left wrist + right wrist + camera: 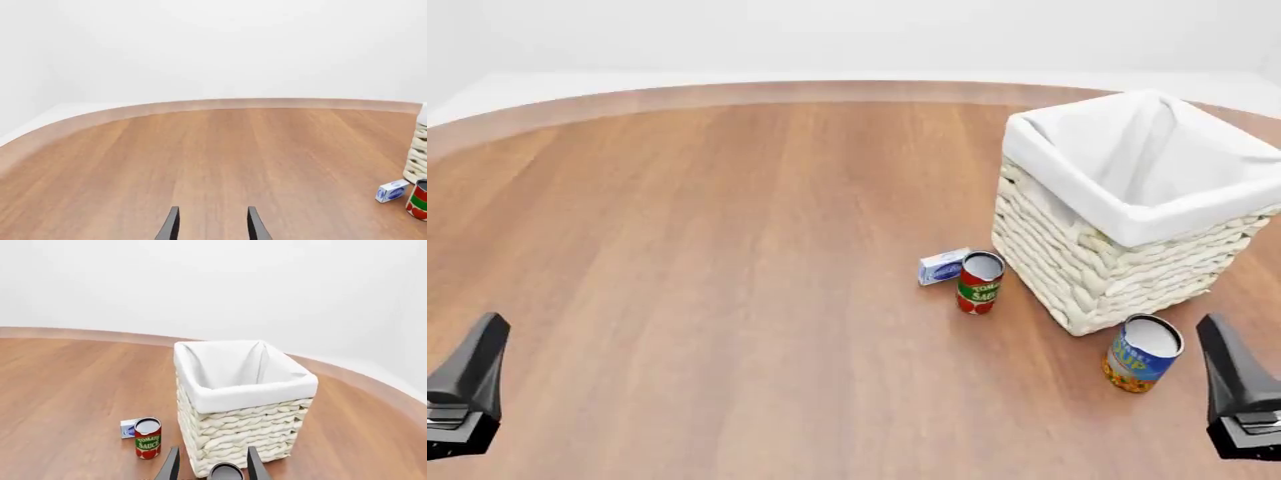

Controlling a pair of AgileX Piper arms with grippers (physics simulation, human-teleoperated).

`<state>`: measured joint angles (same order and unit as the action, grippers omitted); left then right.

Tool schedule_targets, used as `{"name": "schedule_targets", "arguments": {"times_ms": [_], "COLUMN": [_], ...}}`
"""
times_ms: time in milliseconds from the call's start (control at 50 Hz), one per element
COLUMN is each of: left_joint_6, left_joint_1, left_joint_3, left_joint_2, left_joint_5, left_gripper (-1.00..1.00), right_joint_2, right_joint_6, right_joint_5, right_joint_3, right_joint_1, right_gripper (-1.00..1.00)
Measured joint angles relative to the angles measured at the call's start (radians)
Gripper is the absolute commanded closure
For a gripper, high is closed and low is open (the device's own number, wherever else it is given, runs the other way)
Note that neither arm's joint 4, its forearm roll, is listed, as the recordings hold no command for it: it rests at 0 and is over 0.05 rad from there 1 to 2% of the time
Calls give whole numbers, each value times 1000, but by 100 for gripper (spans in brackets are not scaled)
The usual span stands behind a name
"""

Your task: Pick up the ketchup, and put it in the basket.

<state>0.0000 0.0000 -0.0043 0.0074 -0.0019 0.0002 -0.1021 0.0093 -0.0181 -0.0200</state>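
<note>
Wood-grain counter (200,165) fills the left wrist view; left end effector (212,225) shows two dark fingertips parted with bare wood between them, holding nothing. At that frame's edge: a sliver of the wicker basket (419,155), a small blue-and-white box (391,191) and part of a red-and-green tomato sauce can (419,200), box just beside the can. Front view: left end effector (467,395) low at the left corner, right end effector (1241,395) low at the right corner, both well apart from the objects; can't tell finger gap from here. Basket (1094,265) sits right of centre, white liner folded over the rim. Tomato sauce can (978,283) stands upright just left of the basket, the box (944,266) lying beside it on its left. A blue-and-yellow can (1141,353) stands upright near the basket's front corner, close to the right end effector. Right wrist view: right end effector (212,465) fingertips parted, nothing gripped; the top of a can (225,472) shows between them, contact not clear. Basket (240,432) straight ahead, what shows of the inside is only liner. Ketchup bottle not visible in any view; can't tell where it is.
</note>
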Motion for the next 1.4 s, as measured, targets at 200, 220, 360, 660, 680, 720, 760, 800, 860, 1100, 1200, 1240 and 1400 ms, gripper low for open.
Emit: {"name": "schedule_targets", "arguments": {"times_ms": [200, 220, 360, 660, 680, 720, 760, 800, 860, 1100, 1200, 1240, 1400], "left_joint_6": [0, 0, 0, 0, 0, 0, 0, 0, 0, 0, 0, 0, 0], "left_joint_1": [0, 0, 0, 0, 0, 0, 0, 0, 0, 0, 0, 0, 0], "left_joint_3": [0, 0, 0, 0, 0, 0, 0, 0, 0, 0, 0, 0, 0], "left_joint_2": [0, 0, 0, 0, 0, 0, 0, 0, 0, 0, 0, 0, 0], "left_joint_5": [0, 0, 0, 0, 0, 0, 0, 0, 0, 0, 0, 0, 0], "left_gripper": [-100, -100, -100, -100, -100, -100, -100, -100, -100, -100, -100, -100, -100], "right_joint_2": [0, 0, 2, 10, 12, 17, 23, 31, 45, 150, 205, 230, 341], "right_joint_6": [-37, -40, -52, -60, -60, -60, -61, -62, -63, -70, -73, -75, -84], "right_joint_5": [7, 7, 8, 6, 5, 1, -5, -12, -26, -135, -190, -214, -314], "right_joint_3": [-4, -5, -12, -30, -32, -36, -38, -41, -45, -49, -46, -44, -45], "right_joint_1": [-60, -66, -105, -168, -172, -179, -187, -195, -206, -256, -279, -290, -329], "right_gripper": [-100, -100, -100, -100, -100, -100, -100, -100, -100, -100, -100, -100, -100]}}
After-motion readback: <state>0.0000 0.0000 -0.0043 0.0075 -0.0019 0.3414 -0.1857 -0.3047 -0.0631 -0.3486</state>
